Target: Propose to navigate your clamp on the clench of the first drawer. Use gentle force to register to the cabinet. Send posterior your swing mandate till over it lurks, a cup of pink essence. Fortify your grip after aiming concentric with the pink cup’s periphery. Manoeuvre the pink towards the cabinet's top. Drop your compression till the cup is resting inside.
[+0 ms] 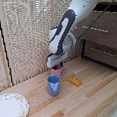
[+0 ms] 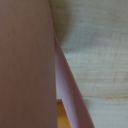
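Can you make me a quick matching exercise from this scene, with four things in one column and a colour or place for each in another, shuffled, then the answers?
Things:
1. pink cup
2. blue cup
3. plate
4. cabinet

Descriptions:
A. dark brown, at the exterior view's right
B. directly under the gripper
C. white, at the exterior view's lower left corner
D. standing on the table just in front of the pink one

Pairs: 1-B, 2-D, 3-C, 4-A

Wooden table (image 1: pixel 92 92): plate (image 1: pixel 11 108), blue cup (image 1: pixel 54 85)
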You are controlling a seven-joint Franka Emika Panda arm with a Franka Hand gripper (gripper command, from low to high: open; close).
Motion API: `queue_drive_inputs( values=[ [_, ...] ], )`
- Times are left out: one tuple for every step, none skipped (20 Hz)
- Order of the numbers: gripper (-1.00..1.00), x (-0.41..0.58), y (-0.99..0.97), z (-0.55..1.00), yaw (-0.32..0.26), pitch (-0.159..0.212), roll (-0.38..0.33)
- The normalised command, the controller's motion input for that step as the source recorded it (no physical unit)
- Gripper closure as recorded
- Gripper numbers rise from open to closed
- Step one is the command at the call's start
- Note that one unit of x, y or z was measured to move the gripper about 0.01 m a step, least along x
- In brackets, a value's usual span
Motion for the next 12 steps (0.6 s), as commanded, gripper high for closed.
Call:
queue_drive_inputs(
  values=[
    [-1.0, 0.0, -0.01, -0.1, 0.0, 0.042, 0.009],
    [1.0, 0.0, 0.0, -0.08, 0.0, 0.042, 0.0],
    [1.0, 0.037, 0.03, -0.11, 0.0, 0.028, 0.0],
    [1.0, 0.046, 0.0, -0.08, 0.0, 0.019, 0.0],
    [1.0, 0.003, 0.0, -0.07, 0.0, 0.0, 0.0],
    [1.0, 0.0, 0.0, -0.05, 0.0, 0.0, 0.0],
    [1.0, 0.0, 0.0, -0.03, 0.0, 0.0, 0.0],
    [1.0, -0.037, 0.01, 0.0, 0.0, 0.0, 0.0],
    [1.0, -0.069, 0.09, 0.0, 0.0, 0.0, 0.0],
    [1.0, -0.083, 0.09, 0.0, 0.0, 0.0, 0.0],
    [1.0, -0.023, 0.13, 0.0, 0.0, 0.0, 0.0],
    [1.0, -0.071, 0.11, 0.0, 0.0, 0.0, 0.0]
  ],
)
